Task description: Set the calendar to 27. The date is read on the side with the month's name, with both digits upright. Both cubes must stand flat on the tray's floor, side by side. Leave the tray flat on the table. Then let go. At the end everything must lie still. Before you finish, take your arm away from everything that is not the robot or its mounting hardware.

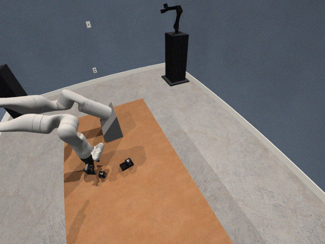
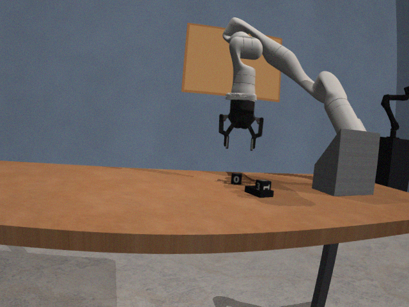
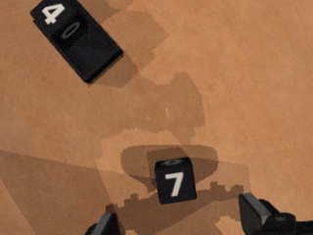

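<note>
Jaws spread wide and holding nothing, our black two-fingered gripper point(image 1: 96, 166) point(image 2: 239, 149) point(image 3: 178, 222) points down above the brown wooden table point(image 1: 147, 205) point(image 2: 131, 204) point(image 3: 264, 98). Below it we see a loose black cube with white digits point(image 1: 102, 174) point(image 2: 236, 178) point(image 3: 175, 181), resting flat on the table, near the tray but apart from it. Its top bears a 7, and a 0 faces our exterior view.

We have the small black rectangular tray point(image 1: 122, 166) point(image 2: 250, 190) point(image 3: 93, 66) on the table, with a second black cube with white digits point(image 1: 128, 161) point(image 2: 263, 185) point(image 3: 55, 16) at one end of it. That cube shows a 4 on top in our wrist view, with a 3 and a sideways 1 on its sides in the exterior view. Only one of our two cubes is in the tray, so the pair does not stand side by side there, and we have no 27 set. We cannot make out the month's name.
</note>
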Tool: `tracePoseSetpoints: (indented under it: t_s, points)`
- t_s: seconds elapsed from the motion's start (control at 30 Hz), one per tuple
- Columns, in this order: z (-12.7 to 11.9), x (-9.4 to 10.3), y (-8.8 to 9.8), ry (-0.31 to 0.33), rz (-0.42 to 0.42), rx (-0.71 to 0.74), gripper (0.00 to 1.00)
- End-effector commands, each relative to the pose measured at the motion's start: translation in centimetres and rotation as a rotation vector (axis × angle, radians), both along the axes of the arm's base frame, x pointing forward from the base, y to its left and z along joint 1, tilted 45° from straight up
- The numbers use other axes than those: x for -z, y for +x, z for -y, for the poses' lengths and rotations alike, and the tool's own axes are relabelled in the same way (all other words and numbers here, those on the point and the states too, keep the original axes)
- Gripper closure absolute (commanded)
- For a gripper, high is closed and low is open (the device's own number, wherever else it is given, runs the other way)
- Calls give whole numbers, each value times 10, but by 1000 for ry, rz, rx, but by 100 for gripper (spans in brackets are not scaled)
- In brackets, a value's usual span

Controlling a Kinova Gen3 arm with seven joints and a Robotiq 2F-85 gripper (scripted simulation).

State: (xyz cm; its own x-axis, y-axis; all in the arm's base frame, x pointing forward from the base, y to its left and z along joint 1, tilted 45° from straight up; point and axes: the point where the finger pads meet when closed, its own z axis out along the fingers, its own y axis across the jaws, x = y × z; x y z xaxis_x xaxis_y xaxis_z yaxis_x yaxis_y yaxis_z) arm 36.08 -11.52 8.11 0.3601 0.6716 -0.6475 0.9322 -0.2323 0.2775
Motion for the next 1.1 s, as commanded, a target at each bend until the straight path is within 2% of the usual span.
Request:
tracePoseSetpoints:
  t_s: [0.0,0.77,0.8,1.07]
  points:
    - [-1,0,0,0,2,-1,0]
    - [5,5,1,1,1,-2,0]
    - [5,5,1,1,1,-2,52]
    - [5,5,1,1,1,-2,52]
